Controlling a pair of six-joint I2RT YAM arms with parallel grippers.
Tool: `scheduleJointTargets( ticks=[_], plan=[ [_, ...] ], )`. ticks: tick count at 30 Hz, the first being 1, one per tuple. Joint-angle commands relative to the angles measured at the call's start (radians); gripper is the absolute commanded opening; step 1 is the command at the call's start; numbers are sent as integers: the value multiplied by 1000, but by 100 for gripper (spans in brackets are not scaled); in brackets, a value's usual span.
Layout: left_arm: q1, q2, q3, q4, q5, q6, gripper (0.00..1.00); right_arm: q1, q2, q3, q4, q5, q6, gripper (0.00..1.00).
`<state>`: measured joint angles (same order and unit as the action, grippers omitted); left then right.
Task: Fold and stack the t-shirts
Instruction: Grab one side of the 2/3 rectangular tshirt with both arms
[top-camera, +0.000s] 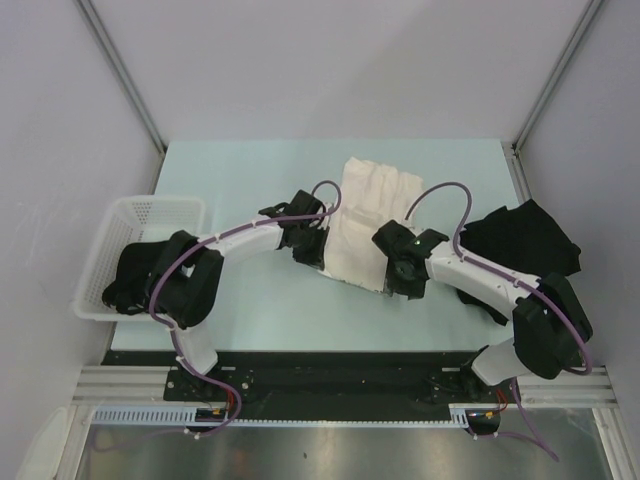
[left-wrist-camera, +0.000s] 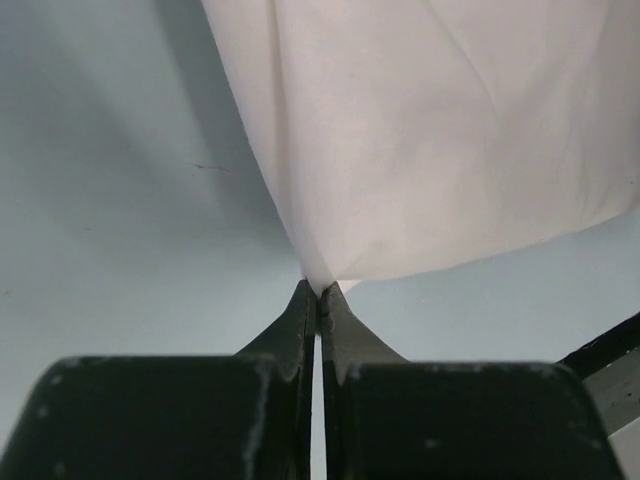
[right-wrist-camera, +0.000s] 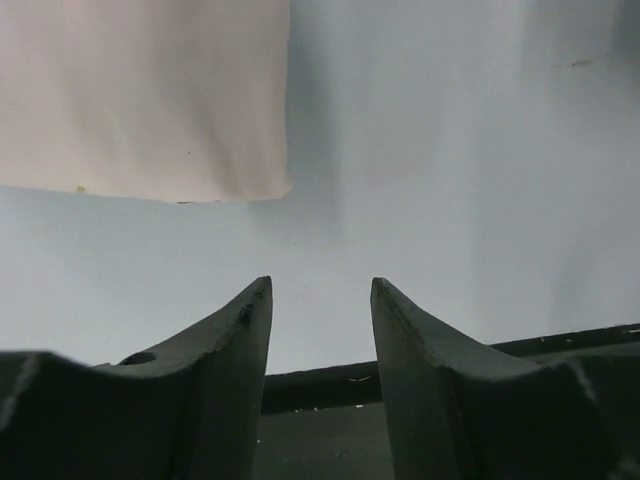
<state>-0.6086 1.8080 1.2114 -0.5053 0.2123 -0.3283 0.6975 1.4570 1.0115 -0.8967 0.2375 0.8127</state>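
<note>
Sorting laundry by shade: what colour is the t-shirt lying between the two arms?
The t-shirt is cream-white, no print showing; clearest in the top external view.

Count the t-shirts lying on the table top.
2 I can tell apart: a cream-white t-shirt at the centre, and a black t-shirt heap at the right edge. That heap may hold several, and the dark cloth in the white mesh basket is unclear.

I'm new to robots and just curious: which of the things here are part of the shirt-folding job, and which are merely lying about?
Part of the job:
cream-white t-shirt, its corner pinched by the left end effector
black t-shirts heaped at the right
right end effector, open and empty

Just lying about:
white mesh basket at the left
</note>
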Motion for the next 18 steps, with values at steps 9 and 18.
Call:
scheduleJointTargets(
  ticks=[9,18],
  plan=[
    [3,-26,91,-91,9,51,0,53,-95,-211,332,100,157,55],
    [3,-39,93,-127,-8,67,0,53,-41,-272,485,138,157,55]
  ],
)
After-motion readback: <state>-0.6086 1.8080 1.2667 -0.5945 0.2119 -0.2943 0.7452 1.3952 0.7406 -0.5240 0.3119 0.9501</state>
